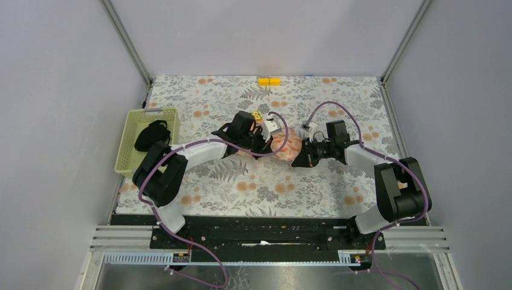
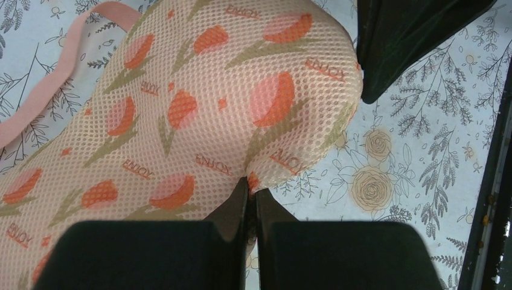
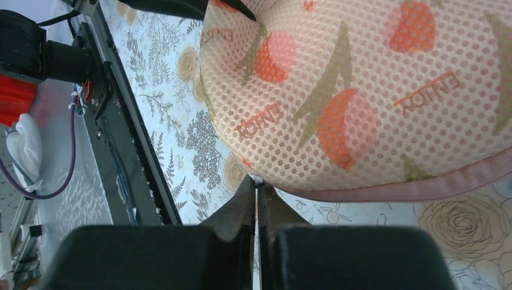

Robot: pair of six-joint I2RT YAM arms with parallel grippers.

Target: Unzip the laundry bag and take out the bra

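Observation:
The laundry bag point(image 1: 287, 147), a salmon mesh pouch with red-orange tulip print, lies mid-table between both grippers. My left gripper point(image 2: 252, 184) is shut, pinching a fold of the bag's mesh point(image 2: 229, 103); it is at the bag's left side in the top view point(image 1: 271, 142). My right gripper point(image 3: 256, 181) is shut on a small white bit at the edge of the bag point(image 3: 362, 90), just beside its pink piped rim point(image 3: 422, 188); it is at the bag's right side in the top view point(image 1: 300, 157). The bag looks closed. The bra is hidden.
A pale green basket point(image 1: 128, 151) holding a black garment point(image 1: 152, 136) stands at the left table edge. A yellow block point(image 1: 269, 81) lies at the back edge. A small yellow-and-white object point(image 1: 258, 116) sits behind the left gripper. Walls enclose three sides.

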